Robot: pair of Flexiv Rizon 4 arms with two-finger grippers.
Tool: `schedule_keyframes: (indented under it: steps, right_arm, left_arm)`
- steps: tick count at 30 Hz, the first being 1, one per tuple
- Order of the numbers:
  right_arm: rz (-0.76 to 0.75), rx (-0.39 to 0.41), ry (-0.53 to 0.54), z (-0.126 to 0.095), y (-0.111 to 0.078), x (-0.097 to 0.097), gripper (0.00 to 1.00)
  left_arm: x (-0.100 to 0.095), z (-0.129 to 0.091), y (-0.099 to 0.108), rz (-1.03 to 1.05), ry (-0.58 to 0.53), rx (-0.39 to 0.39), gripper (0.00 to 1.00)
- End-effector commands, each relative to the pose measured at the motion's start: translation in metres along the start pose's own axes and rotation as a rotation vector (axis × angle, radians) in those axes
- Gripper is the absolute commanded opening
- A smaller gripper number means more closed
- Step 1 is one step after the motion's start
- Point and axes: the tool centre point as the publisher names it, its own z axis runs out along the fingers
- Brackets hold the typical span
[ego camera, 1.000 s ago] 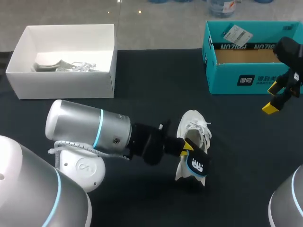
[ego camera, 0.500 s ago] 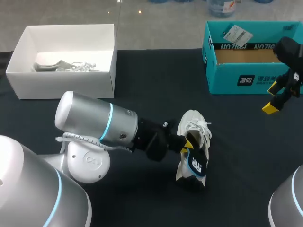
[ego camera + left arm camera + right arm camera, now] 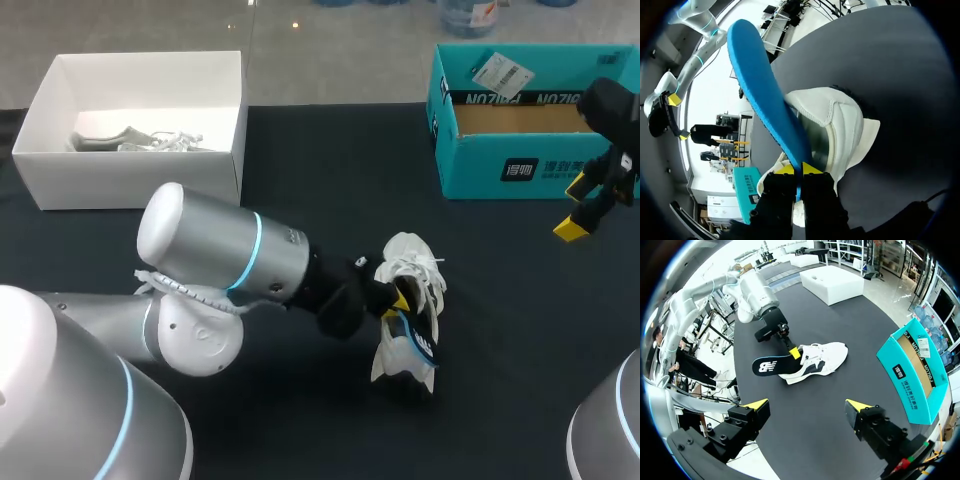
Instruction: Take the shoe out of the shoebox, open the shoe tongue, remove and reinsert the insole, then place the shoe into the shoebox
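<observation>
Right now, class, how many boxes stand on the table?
2: a white box at the table's left rear and a teal box at its right rear. None seems hidden.

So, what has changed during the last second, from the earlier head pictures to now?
The left arm swung nearer the shoe and rolled its wrist. The left gripper, shut on the blue insole, turned the insole from face-on to edge-on. The shoe, right gripper, teal shoebox and white box stayed put.
</observation>
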Motion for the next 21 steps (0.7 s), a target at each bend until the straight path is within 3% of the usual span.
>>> schedule_keyframes:
  steps: [1,4,6,11,21]
  right_arm:
    - [0.0,0.005,0.003,0.001,0.002,-0.002,1.0]
    - [0.0,0.005,0.003,0.001,0.002,-0.002,1.0]
    - [0.0,0.005,0.003,0.001,0.002,-0.002,1.0]
    - [0.0,0.005,0.003,0.001,0.002,-0.002,1.0]
    - [0.0,0.005,0.003,0.001,0.002,-0.002,1.0]
  left_arm:
    - [-0.003,0.003,0.0,-0.007,0.018,-0.002,0.0]
    - [-0.004,-0.004,-0.004,-0.008,0.015,0.01,0.0]
    - [-0.004,-0.007,-0.006,-0.011,0.011,0.014,0.14]
    - [-0.008,-0.014,-0.009,-0.022,-0.002,0.015,0.24]
    - [-0.02,-0.015,-0.02,-0.017,-0.017,0.043,0.18]
